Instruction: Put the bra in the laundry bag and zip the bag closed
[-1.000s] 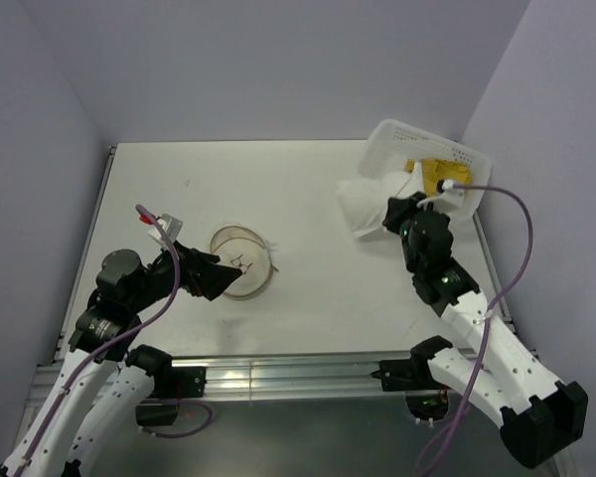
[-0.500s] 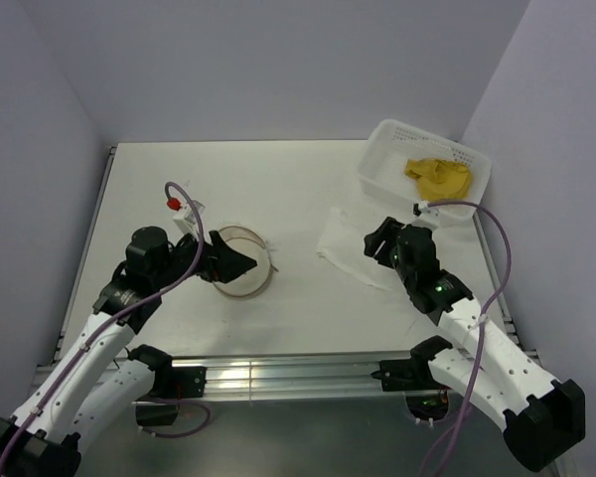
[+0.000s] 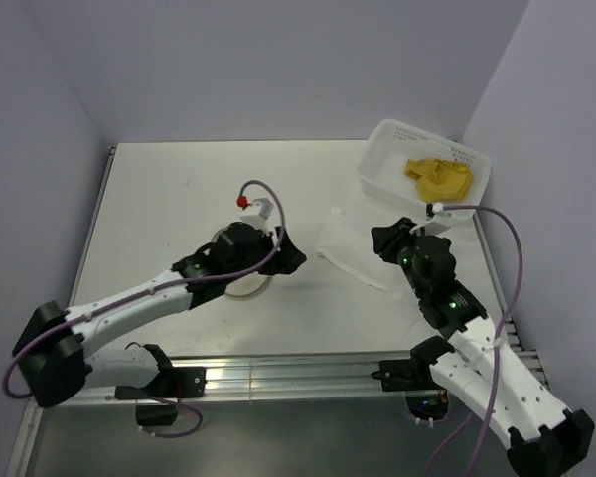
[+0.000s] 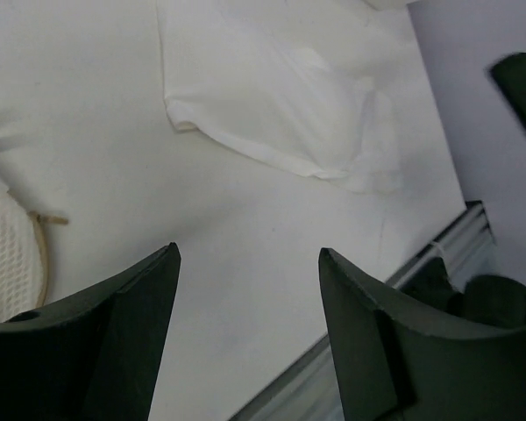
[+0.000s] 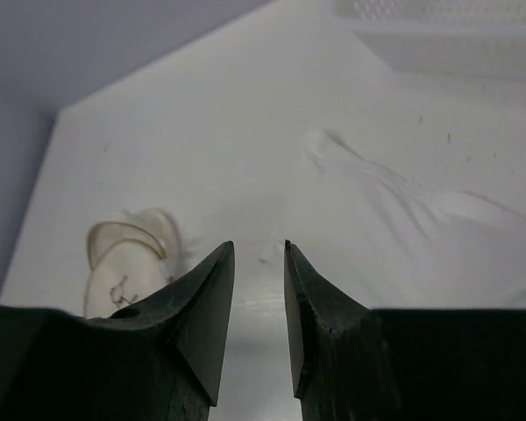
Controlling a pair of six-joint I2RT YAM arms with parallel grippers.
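Note:
The mustard-yellow bra [image 3: 437, 177] lies in the white basket [image 3: 377, 171] at the back right, away from both grippers. The round cream mesh laundry bag [image 3: 250, 286] sits at the table's middle left, mostly hidden under my left arm; its edge also shows as laundry bag [image 4: 4, 263] and laundry bag [image 5: 123, 246]. My left gripper [image 3: 293, 260] [image 4: 245, 254] reaches just right of the bag, open and empty above bare table. My right gripper [image 3: 379, 238] [image 5: 258, 246] hovers over a flat white cloth, its jaws narrowly apart with nothing between them.
A white cloth [image 3: 353, 250] [image 4: 272, 114] [image 5: 403, 210] lies flat between the bag and the basket. The basket [image 5: 447, 35] stands against the right wall. The table's metal front rail [image 3: 298, 376] runs along the near edge.
My right gripper let go of the white cloth, which now lies flat on the table, and the bra shows in the basket. My left arm swung right, across the laundry bag.

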